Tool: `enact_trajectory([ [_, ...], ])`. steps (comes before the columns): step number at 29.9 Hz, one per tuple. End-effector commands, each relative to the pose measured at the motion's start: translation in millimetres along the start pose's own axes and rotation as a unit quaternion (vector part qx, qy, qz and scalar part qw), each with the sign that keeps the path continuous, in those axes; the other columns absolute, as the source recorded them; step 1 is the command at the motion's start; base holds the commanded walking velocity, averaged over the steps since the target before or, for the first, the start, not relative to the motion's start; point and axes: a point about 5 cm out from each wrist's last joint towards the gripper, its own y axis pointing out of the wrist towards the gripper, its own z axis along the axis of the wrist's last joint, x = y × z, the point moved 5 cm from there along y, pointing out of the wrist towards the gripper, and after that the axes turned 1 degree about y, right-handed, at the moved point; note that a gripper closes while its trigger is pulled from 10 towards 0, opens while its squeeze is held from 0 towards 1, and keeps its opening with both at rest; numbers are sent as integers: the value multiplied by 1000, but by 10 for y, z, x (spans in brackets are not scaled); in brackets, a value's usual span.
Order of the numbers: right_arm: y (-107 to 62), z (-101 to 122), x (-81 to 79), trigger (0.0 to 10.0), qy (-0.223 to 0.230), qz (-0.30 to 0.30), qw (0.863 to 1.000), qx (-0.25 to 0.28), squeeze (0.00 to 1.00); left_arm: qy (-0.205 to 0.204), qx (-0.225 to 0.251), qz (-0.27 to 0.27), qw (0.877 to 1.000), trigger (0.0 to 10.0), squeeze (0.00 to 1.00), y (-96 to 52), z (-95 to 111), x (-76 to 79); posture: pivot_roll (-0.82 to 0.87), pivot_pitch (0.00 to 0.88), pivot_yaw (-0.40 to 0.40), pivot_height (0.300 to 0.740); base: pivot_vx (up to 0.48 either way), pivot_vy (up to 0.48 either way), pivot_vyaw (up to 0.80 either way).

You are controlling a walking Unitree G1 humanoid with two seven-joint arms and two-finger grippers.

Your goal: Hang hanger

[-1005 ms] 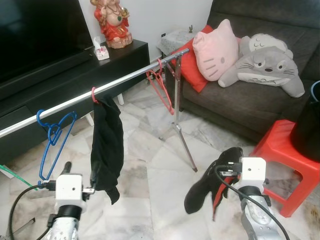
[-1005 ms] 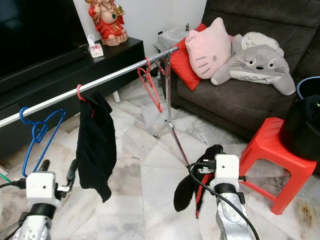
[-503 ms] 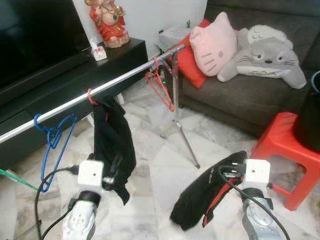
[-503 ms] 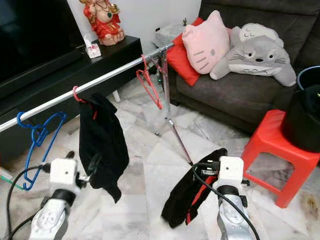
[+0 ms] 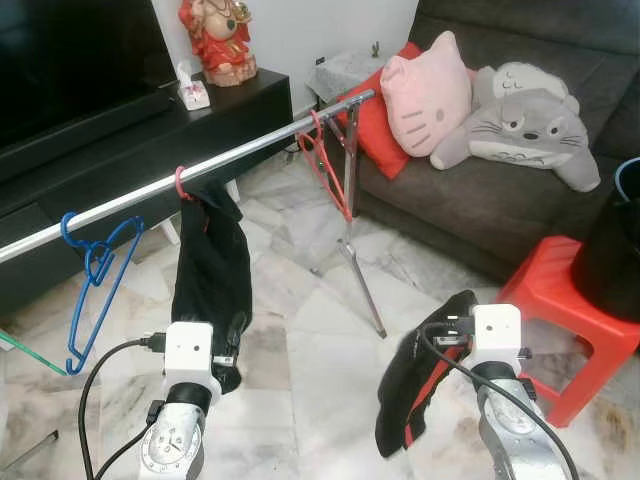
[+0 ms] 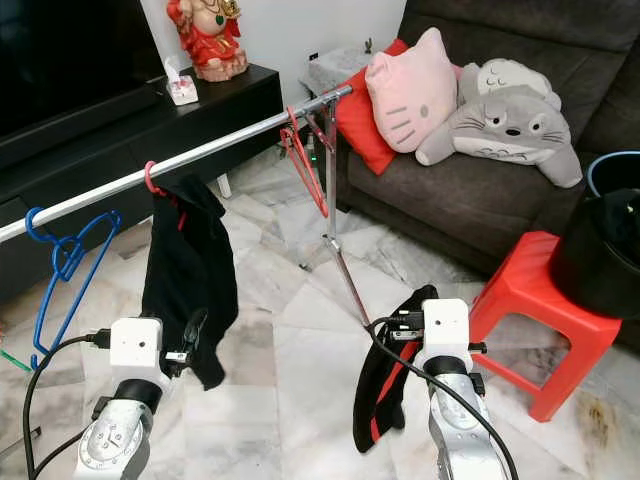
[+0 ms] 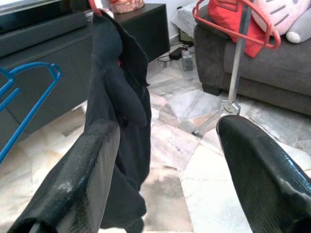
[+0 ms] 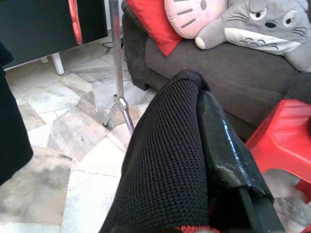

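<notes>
1. Two arms up in front of me, and the right gripper (image 8: 214, 141) is pinching a black knit garment with red trim (image 5: 415, 395). The cloth hangs off it at about 5 o'clock in the head view, low over the marble floor (image 5: 300, 300).
2. Left gripper (image 7: 165, 160) has its fingers (image 7: 77, 179) spread wide with nothing between them. It sits at about 7 o'clock, just beside the bottom hem of the black garment (image 5: 210, 280) hanging on the rail.
3. That hanging garment is on a red hanger hook (image 5: 184, 186) over the silver rail (image 5: 250, 155), which runs from 9 o'clock up toward 1 o'clock.
4. On the same rail I've got a bare blue hanger (image 5: 95, 280) out at 9 o'clock, and a bare red hanger (image 5: 325, 165) near the far end by the rack's upright post (image 5: 352, 190).
5. Behind the rack: a dark sofa (image 5: 500, 200) with a red cushion (image 5: 380, 120), a pink cat pillow (image 5: 425, 95) and a grey plush (image 5: 520, 130).
6. Red plastic stool (image 5: 570, 320) at 3 o'clock, close to my right arm.
</notes>
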Motion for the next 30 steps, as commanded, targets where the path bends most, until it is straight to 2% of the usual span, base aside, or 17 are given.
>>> enact_trajectory([
  [1,44,153,1,10000,0,-1,1000,22,0,-1,3,5,1000,10000,0,-11,39,-11,-170,0,33,740,0,0,0],
  [9,66,144,-5,10000,1,-6,1000,18,0,11,10,-7,1000,10000,0,40,110,11,-177,0,59,740,0,106,0],
  [17,95,166,62,10000,1,-18,1000,20,0,11,7,-9,1000,10000,0,65,105,8,-175,0,62,740,0,36,0],
  [21,103,170,74,10000,-1,-18,1000,21,0,12,7,-10,1000,10000,0,75,112,7,-172,0,61,740,0,281,0],
  [24,143,203,-15,10000,-1,-6,1000,26,0,10,9,-11,1000,10000,0,106,134,10,-167,0,62,740,0,187,0],
  [30,167,216,-38,10000,-1,-4,1000,29,0,8,10,-12,1000,10000,0,121,148,7,-163,0,65,740,0,101,0],
])
